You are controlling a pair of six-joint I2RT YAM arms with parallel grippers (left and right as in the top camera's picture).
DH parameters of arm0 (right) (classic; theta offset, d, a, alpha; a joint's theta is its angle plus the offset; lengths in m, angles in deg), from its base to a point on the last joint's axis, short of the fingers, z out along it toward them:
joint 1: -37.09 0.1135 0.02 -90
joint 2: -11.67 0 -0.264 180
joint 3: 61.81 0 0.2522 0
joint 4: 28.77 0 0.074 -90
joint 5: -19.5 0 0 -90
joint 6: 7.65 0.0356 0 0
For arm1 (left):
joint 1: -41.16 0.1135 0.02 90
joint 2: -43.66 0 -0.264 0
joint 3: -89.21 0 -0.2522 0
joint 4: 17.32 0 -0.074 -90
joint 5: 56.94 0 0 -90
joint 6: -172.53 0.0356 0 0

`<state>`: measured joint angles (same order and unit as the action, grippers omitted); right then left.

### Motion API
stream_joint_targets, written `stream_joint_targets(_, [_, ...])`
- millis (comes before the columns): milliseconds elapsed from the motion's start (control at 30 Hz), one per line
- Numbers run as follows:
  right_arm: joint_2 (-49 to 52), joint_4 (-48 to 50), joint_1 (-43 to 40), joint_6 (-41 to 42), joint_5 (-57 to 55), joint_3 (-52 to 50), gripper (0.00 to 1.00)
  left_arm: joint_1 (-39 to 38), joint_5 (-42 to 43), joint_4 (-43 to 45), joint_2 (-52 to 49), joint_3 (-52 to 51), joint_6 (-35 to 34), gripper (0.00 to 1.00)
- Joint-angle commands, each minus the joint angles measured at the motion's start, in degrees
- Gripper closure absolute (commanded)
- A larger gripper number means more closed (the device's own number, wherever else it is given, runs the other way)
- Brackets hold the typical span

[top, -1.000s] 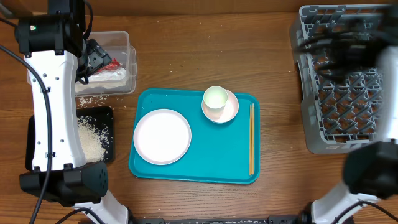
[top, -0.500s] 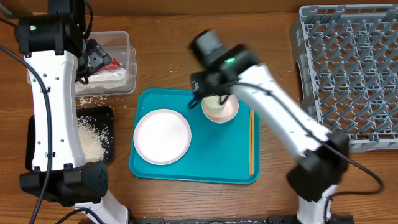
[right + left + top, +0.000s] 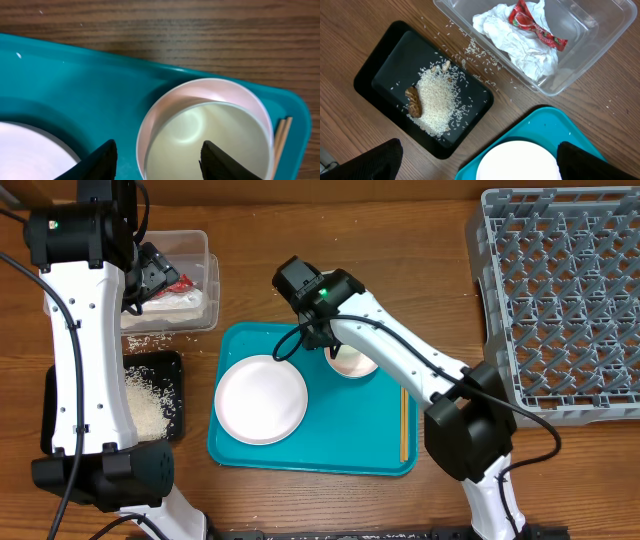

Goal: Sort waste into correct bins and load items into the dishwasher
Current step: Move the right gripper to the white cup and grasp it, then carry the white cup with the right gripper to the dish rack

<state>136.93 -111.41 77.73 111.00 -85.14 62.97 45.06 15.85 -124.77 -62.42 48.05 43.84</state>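
Note:
My right gripper point(image 3: 156, 160) is open and straddles the left rim of a white cup point(image 3: 220, 135). One finger is outside the rim and the other is inside. The cup stands in a small white bowl point(image 3: 200, 87) on the teal tray point(image 3: 310, 450). The arm hides most of the cup point(image 3: 352, 363) from overhead. A white plate point(image 3: 261, 399) lies to the left and chopsticks point(image 3: 404, 415) to the right. My left gripper point(image 3: 477, 160) hangs open and empty high over the clear tub and black tray. The tissue point(image 3: 520, 45) and red wrapper point(image 3: 535, 25) lie in the clear tub point(image 3: 590, 55). Rice point(image 3: 437, 97) and a brown scrap point(image 3: 414, 100) lie in the black tray point(image 3: 380, 70).
The grey dish rack point(image 3: 560, 290) stands at the far right with nothing in it. Loose rice grains are scattered on the wood between the tub and the black tray. The left arm stands tall along the table's left side.
The right arm swung from over the dish rack to the teal tray and came down on the cup. Its jaws have narrowed. The left arm has not moved.

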Motion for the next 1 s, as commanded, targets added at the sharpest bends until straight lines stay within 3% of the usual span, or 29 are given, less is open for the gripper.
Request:
stream_joint_targets(0, [2.0,0.0,0.1,1.4,1.0,-0.1,0.44,0.1,-0.9,-0.1,0.0,0.3,-0.5,0.0])
stream_joint_targets(100, [2.0,-0.2,0.1,1.4,1.0,0.1,0.46,0.1,-0.9,-0.1,0.0,0.3,-0.5,0.0])
stream_joint_targets(267, [1.9,-3.7,0.1,1.4,0.7,3.2,0.6,0.1,-0.9,-0.1,0.0,0.3,-0.5,0.0])
stream_joint_targets(300, [1.9,-4.4,0.1,1.2,0.4,4.1,0.67,0.1,-0.9,-0.1,0.0,0.3,-0.5,0.0])
stream_joint_targets(367, [1.9,-6.3,0.1,1.0,0.3,6.2,0.94,0.1,-0.9,-0.1,0.0,0.3,-0.5,0.0])
stream_joint_targets(533, [1.7,-11.3,0.0,0.9,-0.5,12.1,0.96,0.1,-0.9,-0.1,0.0,0.3,-0.5,0.0])
stream_joint_targets(700, [0.4,-20.4,-3.5,0.9,-9.3,24.3,0.96,0.1,-0.9,-0.1,0.0,0.3,-0.5,0.0])
stream_joint_targets(833, [-0.9,-28.2,-12.1,0.2,-12.7,38.8,0.96,0.1,-0.9,-0.1,0.0,0.3,-0.5,0.0])
stream_joint_targets(967, [-2.9,-28.0,-27.8,-3.6,-2.8,50.1,0.96,0.1,-0.9,-0.1,0.0,0.3,-0.5,0.0])
